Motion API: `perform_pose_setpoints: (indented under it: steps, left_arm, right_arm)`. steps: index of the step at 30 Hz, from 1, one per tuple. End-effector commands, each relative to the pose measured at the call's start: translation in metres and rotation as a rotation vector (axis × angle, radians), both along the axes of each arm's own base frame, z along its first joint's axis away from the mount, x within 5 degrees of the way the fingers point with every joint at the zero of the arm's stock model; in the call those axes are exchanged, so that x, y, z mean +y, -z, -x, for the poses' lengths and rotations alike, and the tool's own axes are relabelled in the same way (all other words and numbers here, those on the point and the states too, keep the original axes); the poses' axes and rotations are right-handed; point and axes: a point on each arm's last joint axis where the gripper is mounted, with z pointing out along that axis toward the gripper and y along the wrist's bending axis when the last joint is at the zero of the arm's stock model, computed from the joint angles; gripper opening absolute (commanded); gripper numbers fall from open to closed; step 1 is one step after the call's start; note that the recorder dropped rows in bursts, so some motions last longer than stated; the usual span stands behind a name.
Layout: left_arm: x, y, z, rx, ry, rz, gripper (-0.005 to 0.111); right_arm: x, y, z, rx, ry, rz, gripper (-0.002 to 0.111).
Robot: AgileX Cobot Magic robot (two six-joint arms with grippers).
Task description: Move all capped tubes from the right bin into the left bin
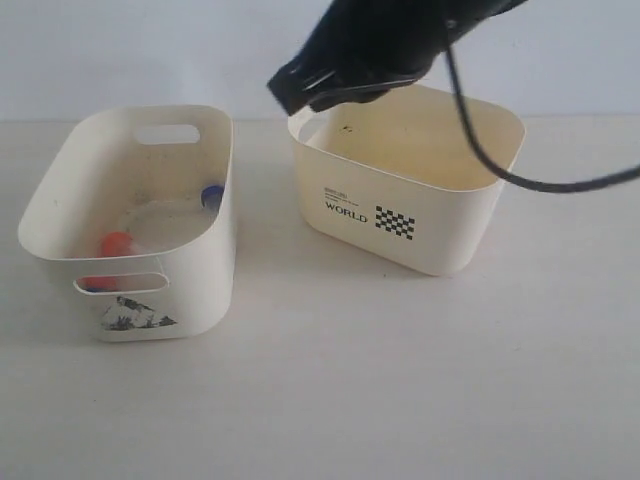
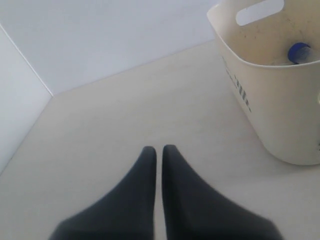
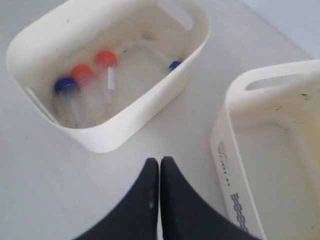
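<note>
The left bin (image 1: 190,290) holds several capped tubes (image 3: 90,95) lying on its floor. In the right wrist view they show two orange caps (image 3: 82,73) and two blue caps (image 3: 65,85). The right bin (image 1: 420,235), printed "WORLD", stands beside it, and the part of its inside that shows is bare. My right gripper (image 1: 292,92) hangs above the gap between the bins near the right bin's back left corner. It is shut (image 3: 159,161) with nothing in it. My left gripper (image 2: 159,148) is shut and empty over bare table, apart from the left bin (image 2: 280,110).
A black cable (image 1: 480,150) loops from the right arm across the right bin's back right corner. A pale wall (image 1: 150,50) rises behind the table. In the left wrist view, the table's corner (image 2: 52,95) meets two walls.
</note>
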Motion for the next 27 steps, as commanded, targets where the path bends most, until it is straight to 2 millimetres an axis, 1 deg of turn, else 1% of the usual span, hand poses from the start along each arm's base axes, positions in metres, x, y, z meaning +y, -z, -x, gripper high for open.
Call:
perform_pose_setpoints:
  steps: [1, 4, 7, 13, 23, 25, 26, 27]
  left_arm:
    - [0.0, -0.001, 0.0, -0.006, -0.002, 0.008, 0.004]
    - [0.0, -0.001, 0.0, -0.006, -0.002, 0.008, 0.004]
    - [0.0, -0.001, 0.0, -0.006, -0.002, 0.008, 0.004]
    - [0.0, -0.001, 0.0, -0.006, -0.002, 0.008, 0.004]
    - [0.0, -0.001, 0.0, -0.006, -0.002, 0.008, 0.004]
    - [0.0, -0.001, 0.0, -0.006, -0.002, 0.008, 0.004]
    - [0.0, -0.001, 0.0, -0.006, -0.002, 0.008, 0.004]
    - [0.0, -0.001, 0.0, -0.006, -0.002, 0.008, 0.004]
  right_arm:
    - [-0.034, 0.002, 0.019, -0.149, 0.096, -0.059, 0.0]
    - [-0.044, 0.002, 0.037, -0.124, 0.119, -0.087, 0.0]
    - [-0.05, -0.003, 0.052, -0.069, 0.128, -0.095, 0.0]
    - [-0.057, -0.018, 0.066, -0.114, 0.126, -0.127, 0.0]
    - [-0.081, -0.042, 0.088, -0.309, 0.129, -0.014, 0.0]
    - [-0.091, -0.044, 0.099, -0.376, 0.152, -0.014, 0.0]
    - [-0.104, -0.041, 0.113, -0.45, 0.199, -0.06, 0.0]
    - [-0.113, -0.037, 0.121, -0.493, 0.238, -0.103, 0.0]
